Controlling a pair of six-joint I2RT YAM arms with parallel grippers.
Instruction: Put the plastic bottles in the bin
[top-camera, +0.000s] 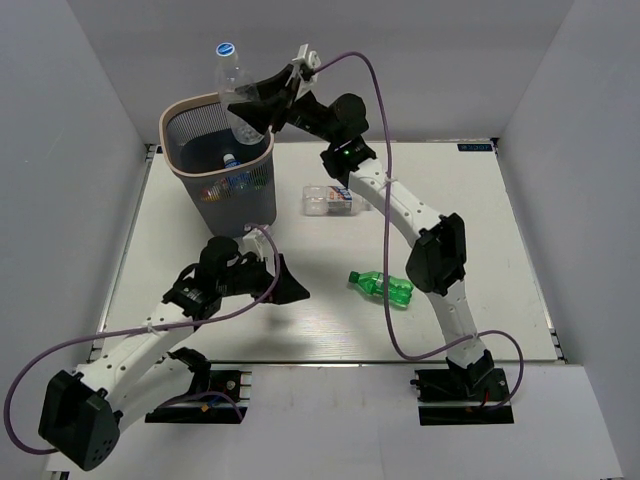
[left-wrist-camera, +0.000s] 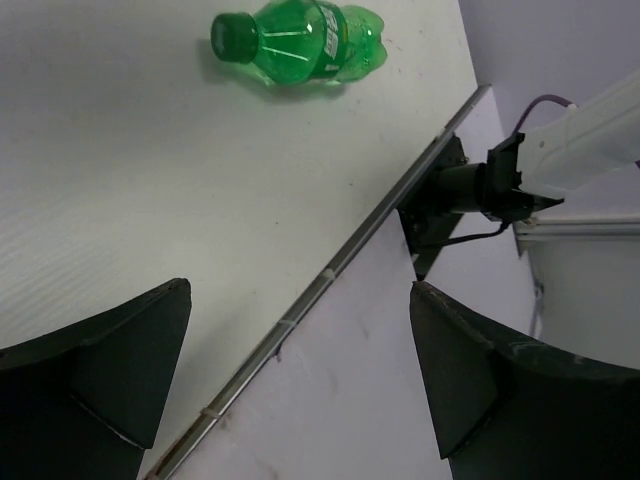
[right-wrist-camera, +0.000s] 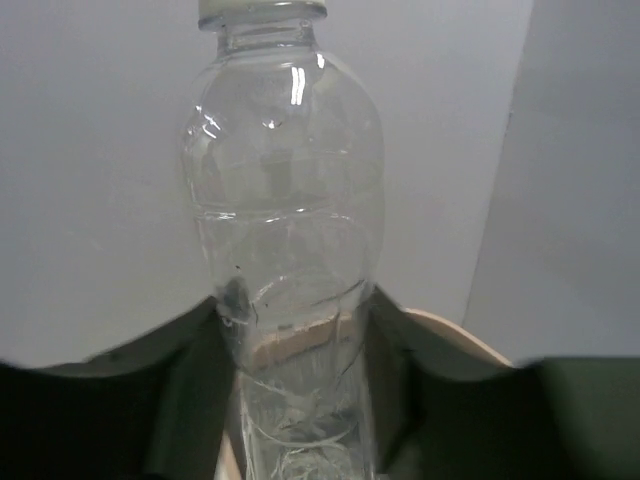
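- Top external view: right tool (top-camera: 243, 103) is opening around the lower body of a clear blue-capped bottle (top-camera: 230, 75), held cap-up and leaning over the far-right part of the bin (top-camera: 250, 200) mouth.
- Right wrist view: fingers (right-wrist-camera: 180, 400) are at both sides of the bottle; the bin's pale rim shows just behind and below it. Base judged at about rim level, nearer the bin's edge than its centre.
- Sunk bottles (top-camera: 228, 182) lie at the bottom of the bin.
- Left tool (top-camera: 275, 270) is spread wide and holds nothing, over the desk (top-camera: 480, 250) just in front of the bin.
- Left to collect: crushed clear bottle (top-camera: 328, 200) just right of the bin; green bottle (top-camera: 382, 286) well to the bin's near right.
- Step judged: release. Move toward the centre of the bin's mouth, drop the base below the rim, then open fully.
- Risk: a light bottle may glance off the bin's rim and fall outside; avoid nudging the bin wall.
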